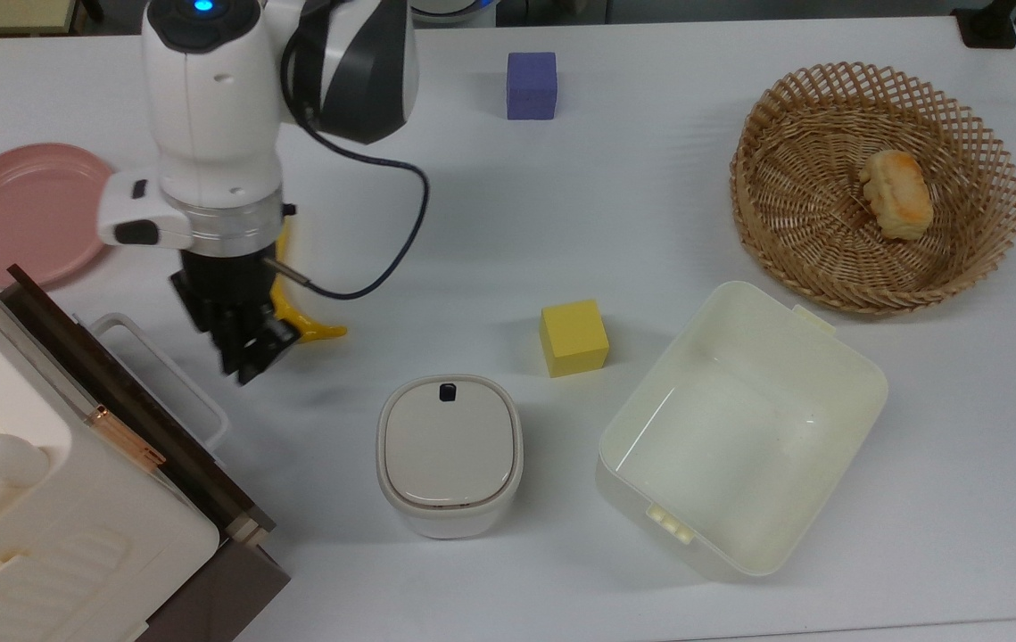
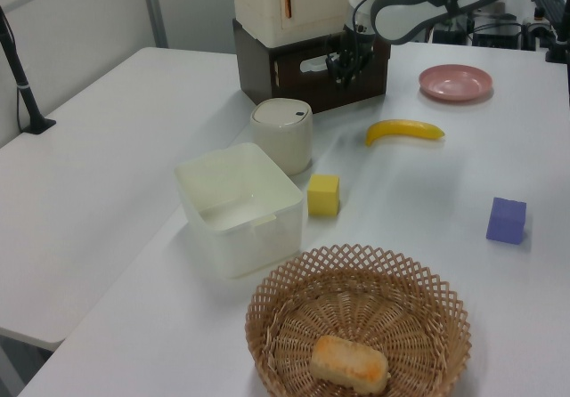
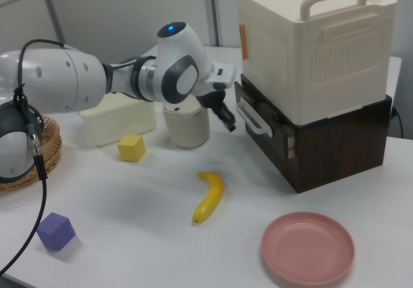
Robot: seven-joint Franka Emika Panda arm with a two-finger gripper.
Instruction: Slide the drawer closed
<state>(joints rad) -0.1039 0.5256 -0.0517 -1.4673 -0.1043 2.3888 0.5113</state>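
Note:
The drawer's dark brown front panel (image 1: 90, 358) runs diagonally under the cream cabinet (image 1: 44, 526) at the top view's lower left, its white loop handle (image 1: 177, 379) sticking out over the table. In the right view the front (image 3: 274, 131) stands slightly out from the brown base. My gripper (image 1: 249, 358) hangs shut just right of the handle in the top view, apart from it and holding nothing. The left view has the gripper (image 2: 343, 64) in front of the panel (image 2: 294, 75). In the right view the gripper (image 3: 227, 118) is just left of the handle (image 3: 253, 121).
A yellow banana (image 1: 322, 332) lies partly under my wrist. A white lidded container (image 1: 448, 450), a yellow cube (image 1: 574, 337) and a cream open bin (image 1: 866, 374) sit mid-table. A wicker basket (image 1: 739, 169) holds a bun. A purple cube (image 1: 532, 85) and a pink plate (image 1: 17, 209) lie at the back.

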